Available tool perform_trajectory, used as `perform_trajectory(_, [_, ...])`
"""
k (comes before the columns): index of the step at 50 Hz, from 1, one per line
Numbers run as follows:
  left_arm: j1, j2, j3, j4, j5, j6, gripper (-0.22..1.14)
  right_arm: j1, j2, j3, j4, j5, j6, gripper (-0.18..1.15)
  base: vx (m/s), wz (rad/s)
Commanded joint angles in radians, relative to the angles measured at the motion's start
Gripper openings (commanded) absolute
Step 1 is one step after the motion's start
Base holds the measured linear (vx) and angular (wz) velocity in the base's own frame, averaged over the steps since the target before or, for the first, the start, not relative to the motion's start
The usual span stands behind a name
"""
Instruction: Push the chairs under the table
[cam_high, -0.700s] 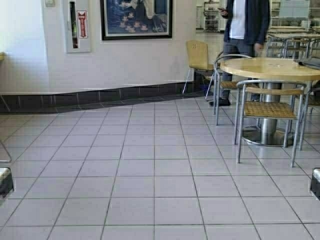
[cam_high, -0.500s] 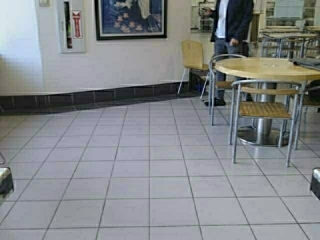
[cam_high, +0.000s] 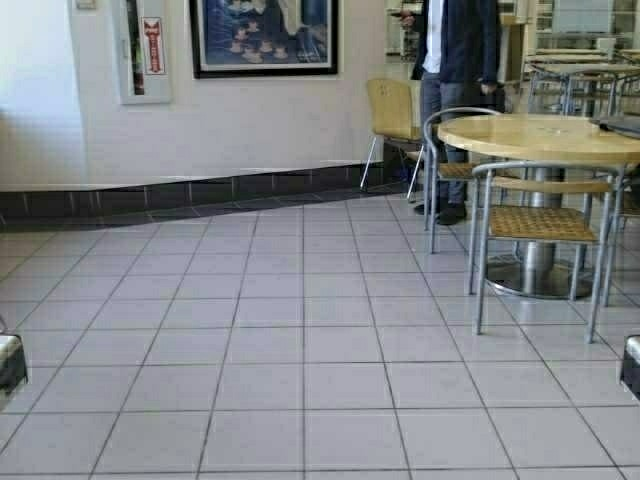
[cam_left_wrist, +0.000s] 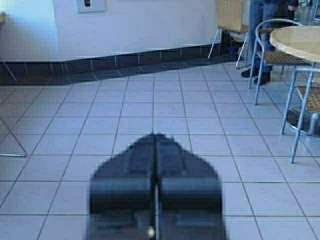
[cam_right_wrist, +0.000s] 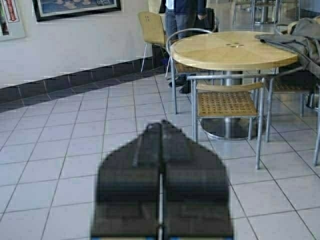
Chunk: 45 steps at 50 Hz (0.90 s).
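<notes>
Pale grey tiled floor (cam_high: 300, 340) with a dark tile strip along the white wall (cam_high: 250, 120). One tan chair (cam_high: 394, 112) stands upright at the far wall, backrest towards the camera, beside a person (cam_high: 455, 60) and behind the round desk (cam_high: 545, 135) with grey chairs (cam_high: 545, 215). Left end effector (cam_left_wrist: 156, 145) and right end effector (cam_right_wrist: 161, 132) both pinched together, low over the floor

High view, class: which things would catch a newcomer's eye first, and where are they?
A round wood-topped table ringed by grey metal chairs fills the right side. Behind it stands a person beside a tan plywood chair at the wall. A framed picture hangs upper centre.
</notes>
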Motion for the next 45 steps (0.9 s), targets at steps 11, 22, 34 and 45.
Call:
perform_trajectory(11, [0.000,0.008,-0.002,0.000,-0.006,-0.021,0.03,-0.012,0.002,-0.011,0.002,-0.003,0.008,0.04,0.29,0.20])
perform_trajectory(22, [0.000,0.031,-0.003,0.000,-0.006,-0.018,0.03,-0.012,0.005,-0.008,0.002,0.000,0.012,0.04,0.32,0.32])
perform_trajectory(34, [0.000,0.034,-0.009,0.000,-0.006,-0.017,0.03,-0.012,-0.003,-0.008,0.002,0.002,0.028,0.04,0.34,0.31])
perform_trajectory(45, [0.000,0.031,-0.012,0.000,-0.006,-0.029,0.03,-0.012,-0.009,-0.006,0.003,0.002,0.028,0.04,0.36,0.35])
